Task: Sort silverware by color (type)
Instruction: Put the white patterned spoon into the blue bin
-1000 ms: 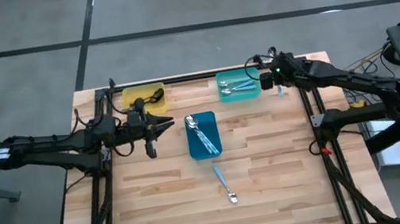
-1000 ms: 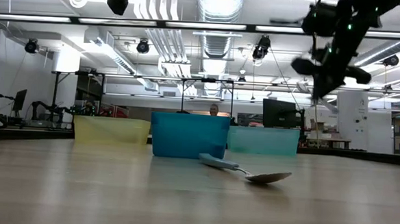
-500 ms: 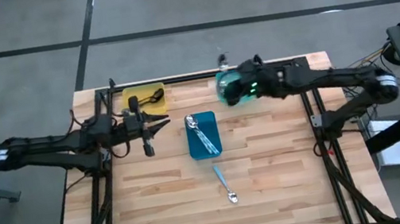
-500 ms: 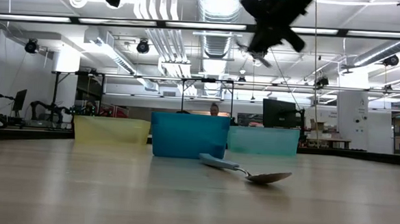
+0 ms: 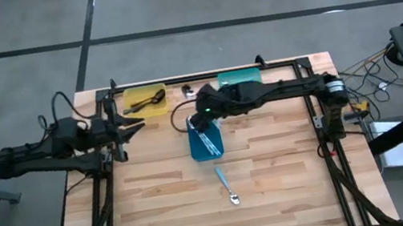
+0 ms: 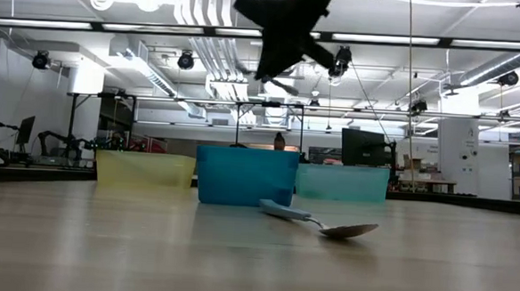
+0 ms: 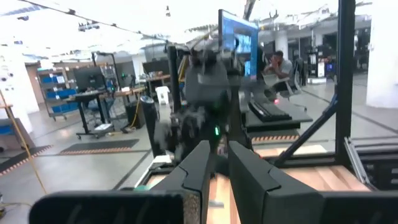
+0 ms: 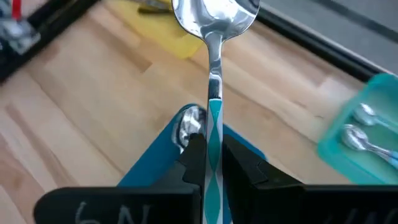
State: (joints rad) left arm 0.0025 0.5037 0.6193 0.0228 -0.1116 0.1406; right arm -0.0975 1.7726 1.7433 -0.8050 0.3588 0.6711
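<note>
Writing that can be read is nowhere on the trays. Left gripper (image 5: pixel 138 121) hovers beside the yellow tray (image 5: pixel 145 100), its fingers almost closed on nothing. Right gripper (image 8: pixel 209 140) pinches a blue-handled spoon (image 8: pixel 214 74) above the blue tray (image 5: pixel 205 137); another blue-handled spoon (image 5: pixel 226 185) lies on the table (image 5: pixel 277 182).

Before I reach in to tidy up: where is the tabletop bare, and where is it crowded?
Bare: the wood around the loose spoon. Crowded: the far edge, with yellow tray, blue tray, teal tray and the right tool.
</note>
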